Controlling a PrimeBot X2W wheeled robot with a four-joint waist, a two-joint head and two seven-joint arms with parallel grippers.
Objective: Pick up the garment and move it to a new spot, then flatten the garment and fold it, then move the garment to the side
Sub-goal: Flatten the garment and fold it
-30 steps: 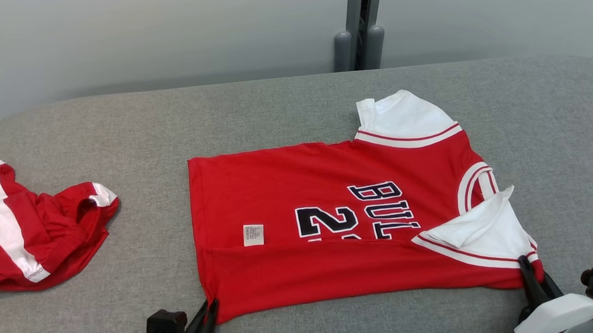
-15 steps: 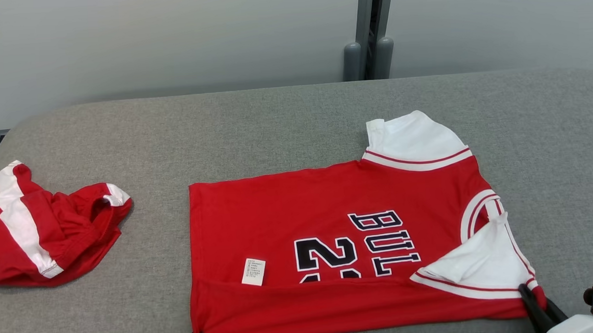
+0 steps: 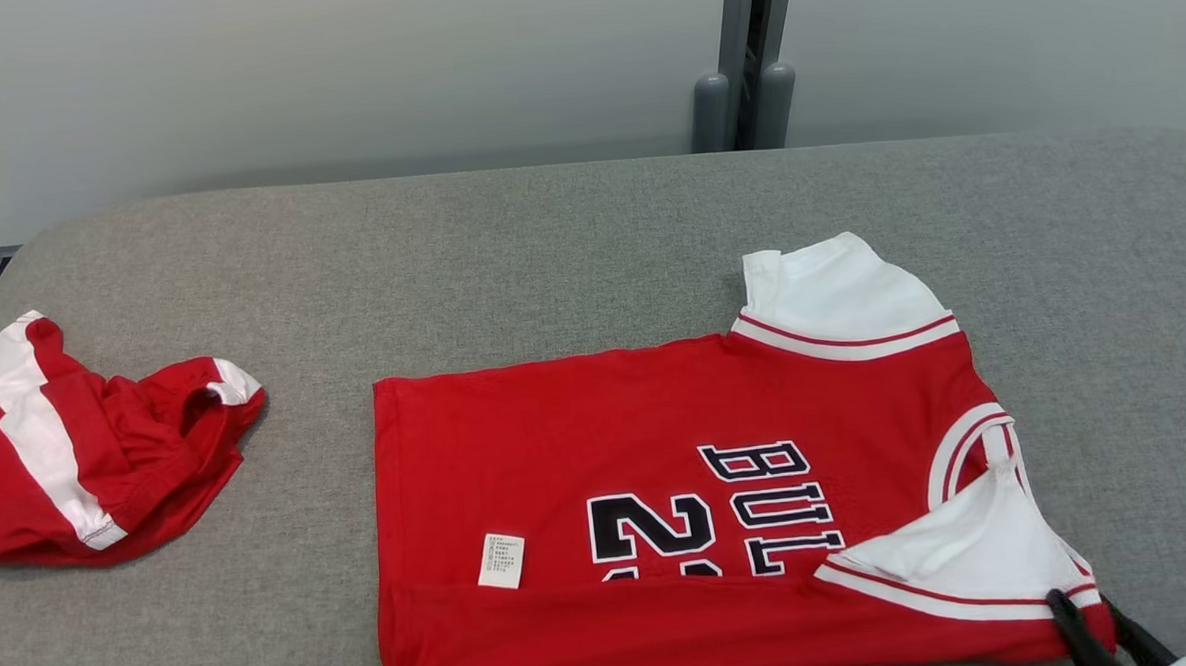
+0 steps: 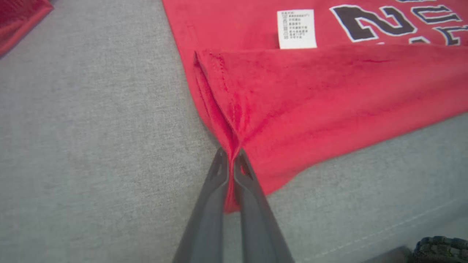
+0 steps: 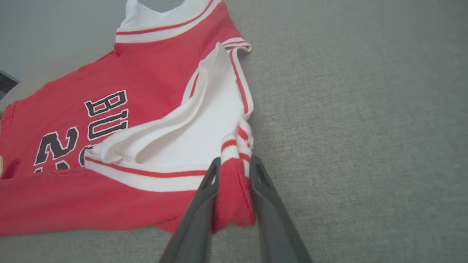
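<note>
The red jersey has been drawn towards me over the last second: it sits lower in the frame, at lower centre of the grey padded surface [image 3: 550,255]. Its near strip [image 3: 616,632] is folded up over the body and stops just below the care label [image 3: 501,561]. The left tool [image 4: 231,155] stays clamped tight on the hem corner. The right tool [image 5: 236,166] has its fingers a little apart, with the red-and-white sleeve edge bunched between them and touching both. They look looser than before, so I judge that the first lengthwise fold is laid and release is starting. The far side with the other white sleeve [image 3: 841,292] is not yet folded. The chest lettering [image 3: 771,505] reads "BUL", sideways, before the fold and the near sleeve cover it. Beside it is the number [image 3: 651,526], a "2" with a hidden second digit. The label's print is too small to read. Red shorts [image 3: 98,455] lie at left.
</note>
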